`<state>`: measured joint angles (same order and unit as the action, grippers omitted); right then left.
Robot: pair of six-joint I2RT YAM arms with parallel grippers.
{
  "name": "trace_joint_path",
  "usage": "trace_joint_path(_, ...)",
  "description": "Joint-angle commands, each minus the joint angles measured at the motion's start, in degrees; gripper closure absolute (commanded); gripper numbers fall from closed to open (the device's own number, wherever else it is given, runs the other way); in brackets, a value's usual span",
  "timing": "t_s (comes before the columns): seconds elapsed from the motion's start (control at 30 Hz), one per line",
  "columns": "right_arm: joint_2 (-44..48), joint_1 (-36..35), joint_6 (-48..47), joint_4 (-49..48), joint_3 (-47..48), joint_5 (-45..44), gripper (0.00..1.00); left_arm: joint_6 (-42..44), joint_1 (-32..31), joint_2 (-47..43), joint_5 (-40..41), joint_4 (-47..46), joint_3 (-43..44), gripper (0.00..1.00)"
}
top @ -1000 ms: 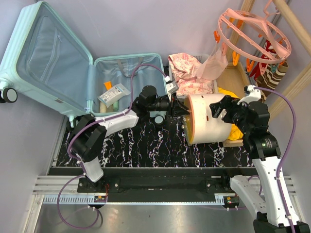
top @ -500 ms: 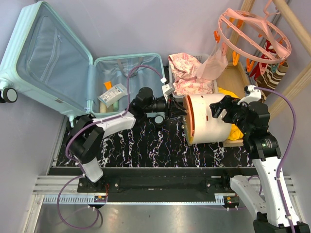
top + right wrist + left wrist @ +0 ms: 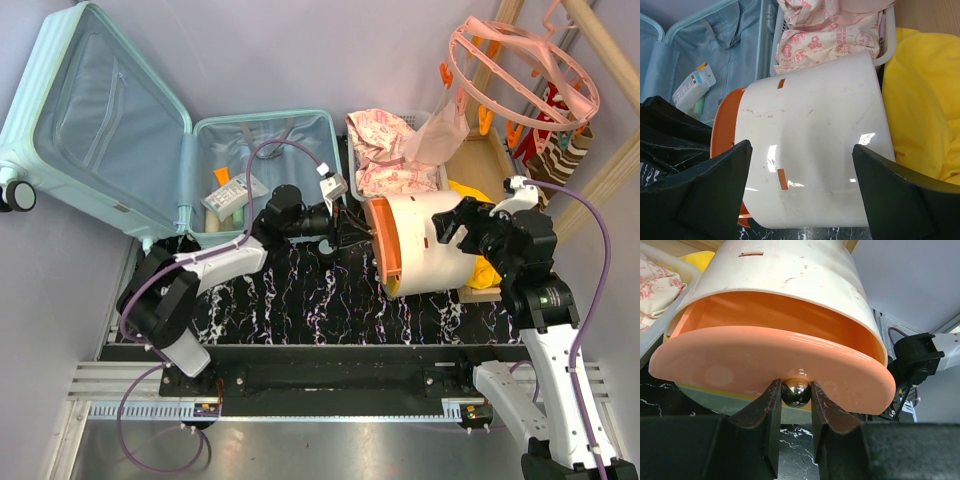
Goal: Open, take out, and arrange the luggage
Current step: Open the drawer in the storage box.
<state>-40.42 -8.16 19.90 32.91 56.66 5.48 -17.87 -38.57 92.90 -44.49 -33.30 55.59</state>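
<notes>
The luggage, pale mint-blue, lies open at the back left; its lining also shows in the right wrist view. A cream cylinder lies on its side at the middle right. Its orange end stands pulled a little way out of the shell. My left gripper is shut on the shiny metal knob of that orange end. My right gripper is over the cylinder with wide open jaws, holding nothing, and it appears in the top view over the right end.
A white basket with pink patterned cloth stands behind the cylinder. Yellow cloth lies to its right. A pink round hanger hangs at the back right by wooden bars. A white packet lies inside the luggage.
My left gripper has drawn back to the left with the knob, sliding the orange end out of the cylinder. The cylinder and my right gripper have stayed put.
</notes>
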Motion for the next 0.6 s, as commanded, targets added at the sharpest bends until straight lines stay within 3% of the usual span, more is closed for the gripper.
trace_joint_path(0.0, 0.7, -0.3, -0.8, -0.1, 1.4, -0.5, 0.08, 2.5, 0.2, -3.5, 0.3, 1.3, -1.5, 1.0)
trace_joint_path(0.57, 1.6, -0.3, -0.7, 0.3, 1.1, -0.5, 0.09, 4.2, 0.5, -7.1, 1.8, 3.8, -4.5, 1.0)
